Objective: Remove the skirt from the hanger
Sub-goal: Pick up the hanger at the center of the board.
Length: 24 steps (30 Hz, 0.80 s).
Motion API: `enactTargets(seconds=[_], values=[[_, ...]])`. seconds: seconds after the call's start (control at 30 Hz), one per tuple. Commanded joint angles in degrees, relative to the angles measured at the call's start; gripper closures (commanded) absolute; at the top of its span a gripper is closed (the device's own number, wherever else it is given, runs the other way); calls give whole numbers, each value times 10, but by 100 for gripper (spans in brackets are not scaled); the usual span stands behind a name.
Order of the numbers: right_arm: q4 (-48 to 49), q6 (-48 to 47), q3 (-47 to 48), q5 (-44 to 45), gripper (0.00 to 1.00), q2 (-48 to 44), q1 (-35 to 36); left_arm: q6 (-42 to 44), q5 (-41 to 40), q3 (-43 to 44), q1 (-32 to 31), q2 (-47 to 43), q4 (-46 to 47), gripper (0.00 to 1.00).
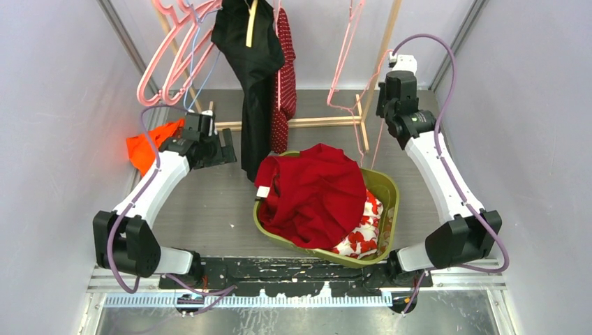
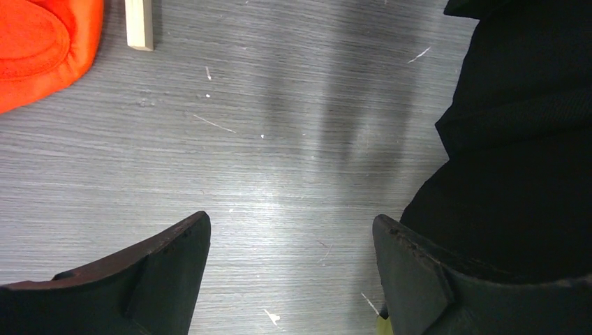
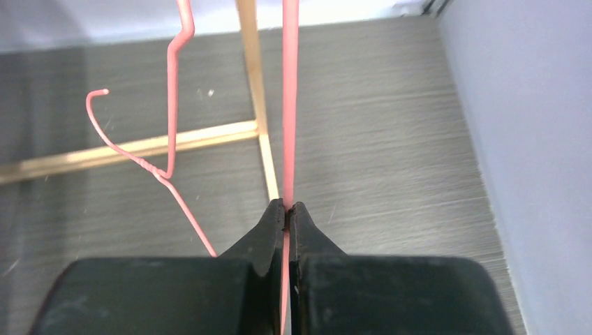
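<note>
A red garment (image 1: 317, 192), which looks like the skirt, lies heaped on top of the green basket (image 1: 386, 183), off any hanger. My right gripper (image 1: 385, 105) is raised at the back right, shut on one wire arm of a bare pink hanger (image 1: 340, 70). The right wrist view shows that wire hanger (image 3: 289, 105) pinched between the closed tips of the right gripper (image 3: 287, 207), its hook curling off to the left. My left gripper (image 1: 227, 148) hovers low over the table, open. Nothing sits between the jaws of the left gripper (image 2: 290, 237).
A black garment (image 1: 255, 77) (image 2: 516, 139) and a red dotted one (image 1: 284, 77) hang from the wooden rack (image 1: 317, 122), close to my left fingers. An orange cloth (image 1: 150, 146) (image 2: 38, 42) lies at the left. More pink hangers (image 1: 174, 56) hang top left. A floral cloth (image 1: 359, 234) shows at the front right of the basket.
</note>
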Motion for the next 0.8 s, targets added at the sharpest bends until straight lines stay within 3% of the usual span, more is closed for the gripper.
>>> enactTargets(seconds=[0.0, 0.37, 0.5, 0.67, 0.77], values=[[87, -33, 34, 97, 99, -33, 3, 37, 10, 61, -9, -16, -20, 14], [105, -114, 77, 159, 99, -48, 3, 28, 106, 143, -49, -85, -5, 13], [86, -147, 85, 155, 99, -63, 3, -20, 203, 152, -72, -75, 31, 13], [52, -158, 88, 129, 99, -92, 3, 5, 189, 103, -153, -70, 32, 13], [20, -144, 95, 104, 99, -100, 3, 10, 178, 74, -164, -75, 26, 13]])
